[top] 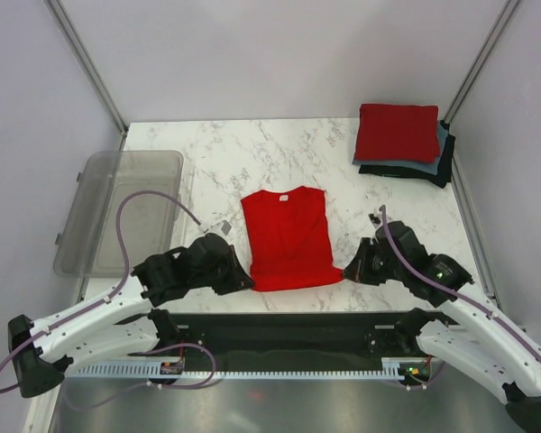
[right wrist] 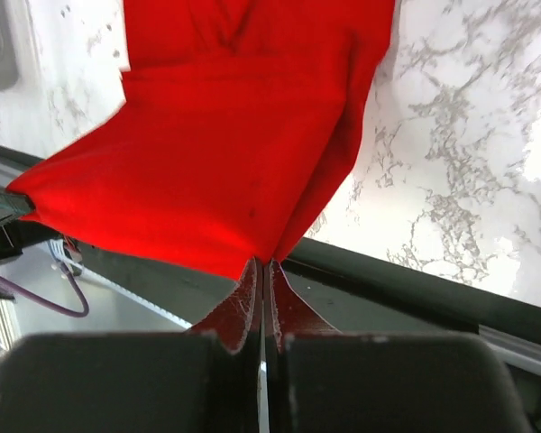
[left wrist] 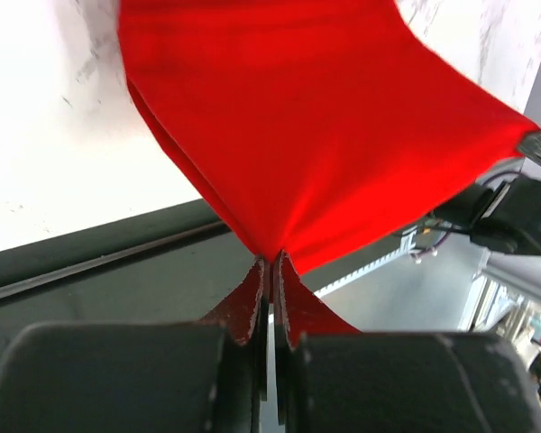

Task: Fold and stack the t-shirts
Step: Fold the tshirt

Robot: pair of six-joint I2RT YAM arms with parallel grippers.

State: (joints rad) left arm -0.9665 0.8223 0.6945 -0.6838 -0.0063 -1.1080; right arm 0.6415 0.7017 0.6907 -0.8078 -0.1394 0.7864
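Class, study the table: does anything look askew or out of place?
The folded stack at the far right corner is uneven: the grey-blue tee and black tee stick out beneath the top red tee.

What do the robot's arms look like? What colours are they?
Each arm is white near its base and black toward the gripper. The left arm and right arm each carry a thin purple cable. The left gripper and right gripper are black with two fingers.
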